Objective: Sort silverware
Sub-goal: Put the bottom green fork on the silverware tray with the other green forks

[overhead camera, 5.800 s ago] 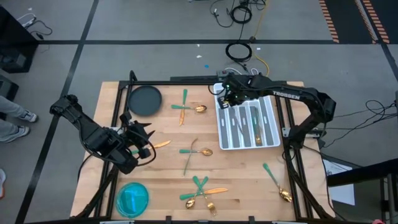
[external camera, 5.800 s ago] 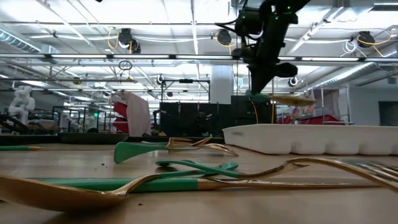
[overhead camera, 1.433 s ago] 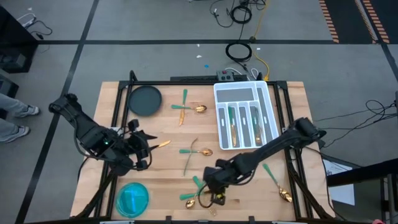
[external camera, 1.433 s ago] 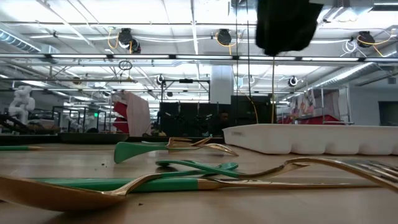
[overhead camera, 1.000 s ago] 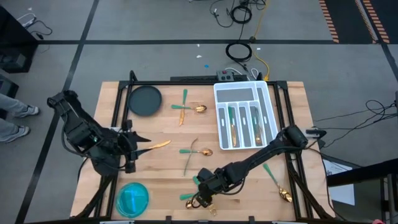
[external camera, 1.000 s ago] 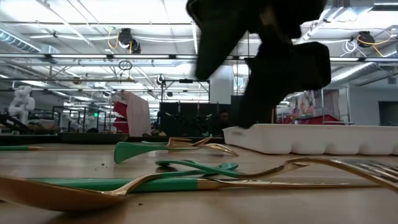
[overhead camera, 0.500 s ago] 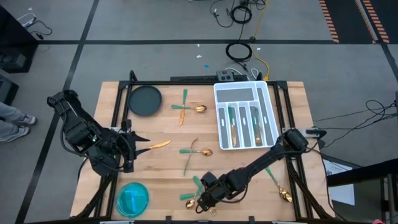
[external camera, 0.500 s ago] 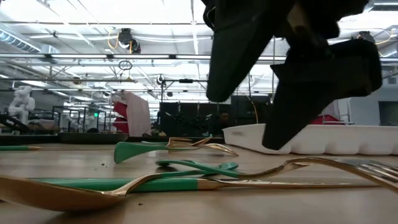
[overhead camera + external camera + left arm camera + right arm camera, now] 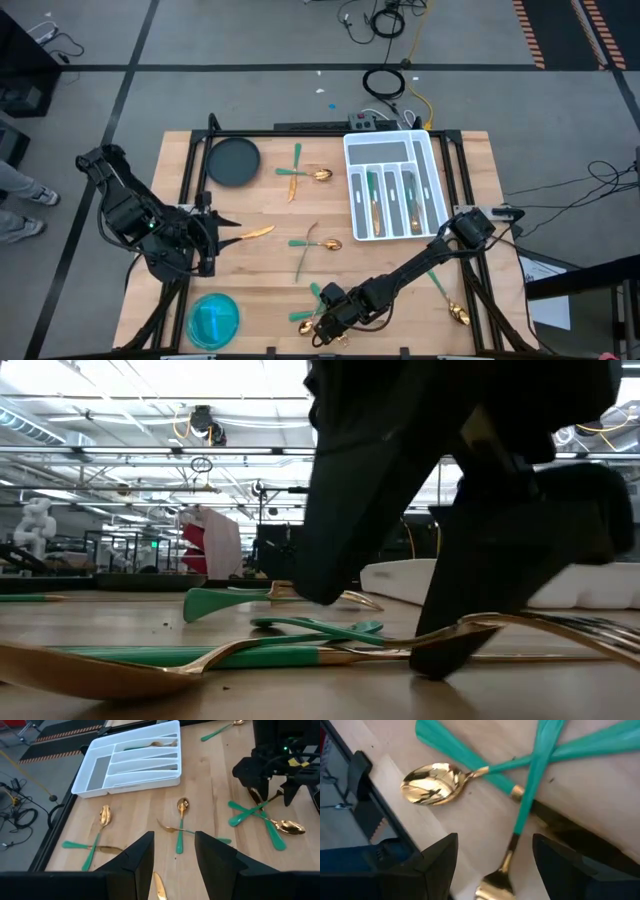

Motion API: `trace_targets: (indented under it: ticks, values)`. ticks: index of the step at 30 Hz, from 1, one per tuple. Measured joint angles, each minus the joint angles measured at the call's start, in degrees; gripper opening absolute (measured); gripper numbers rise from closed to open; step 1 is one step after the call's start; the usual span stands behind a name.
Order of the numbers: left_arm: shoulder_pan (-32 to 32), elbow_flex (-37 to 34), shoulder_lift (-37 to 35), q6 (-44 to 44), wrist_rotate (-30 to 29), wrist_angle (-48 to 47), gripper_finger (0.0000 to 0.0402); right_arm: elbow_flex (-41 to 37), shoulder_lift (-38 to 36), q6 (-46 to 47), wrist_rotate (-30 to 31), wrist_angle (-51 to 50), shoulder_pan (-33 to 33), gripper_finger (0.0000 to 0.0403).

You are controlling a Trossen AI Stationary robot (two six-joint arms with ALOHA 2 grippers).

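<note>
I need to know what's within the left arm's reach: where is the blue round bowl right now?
In the high view, the blue round bowl sits at the table's near-left corner, just below the left end effector, with the crossed teal-handled silverware pile to its right.

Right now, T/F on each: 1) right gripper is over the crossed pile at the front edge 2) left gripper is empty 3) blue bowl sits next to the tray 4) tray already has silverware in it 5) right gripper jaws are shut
1) True. The right gripper is down over the crossed silverware pile near the front edge.
2) False. The left gripper holds a gold knife.
3) False. The blue bowl sits at the front left corner, far from the white tray.
4) True. Teal-handled pieces lie in the tray's compartments.
5) False. The jaws are open, straddling a fork in the right wrist view.
</note>
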Motion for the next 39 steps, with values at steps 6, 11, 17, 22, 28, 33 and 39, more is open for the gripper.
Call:
trace_targets:
  ticks: [6, 11, 17, 22, 28, 33, 39]
  values:
    - [0.0, 0.0, 0.0, -0.3, -0.2, -1.9, 0.0150, 0.2, 0.5, 4.5, -1.1, -5.6, 0.2, 0.0202]
    - [0.0, 0.0, 0.0, -0.3, -1.8, -2.6, 0.0150, 0.0, 0.6, 3.0, -1.8, -7.5, 0.2, 0.0095]
    - [0.0, 0.0, 0.0, -0.2, -2.3, -2.7, 0.0150, -0.1, 0.7, 2.7, -2.2, -8.1, 0.2, 0.0012]
    - [0.0, 0.0, 0.0, -0.2, -2.3, -2.7, 0.0150, 1.4, 0.4, 2.2, -0.6, -8.7, 0.5, 0.0004]
    - [0.0, 0.0, 0.0, 0.0, -2.8, -2.7, 0.0150, 9.1, 0.9, -1.4, 0.5, -16.8, 0.7, 0.0002]
    - [0.0, 0.0, 0.0, 0.0, -3.1, -2.7, 0.0150, 15.4, 0.8, -2.3, 5.1, -26.4, 0.5, 0.0001]
    - [0.0, 0.0, 0.0, 0.0, -3.8, -2.7, 0.0150, 21.8, -1.5, 0.6, 10.3, -44.7, 0.1, 0.0001]
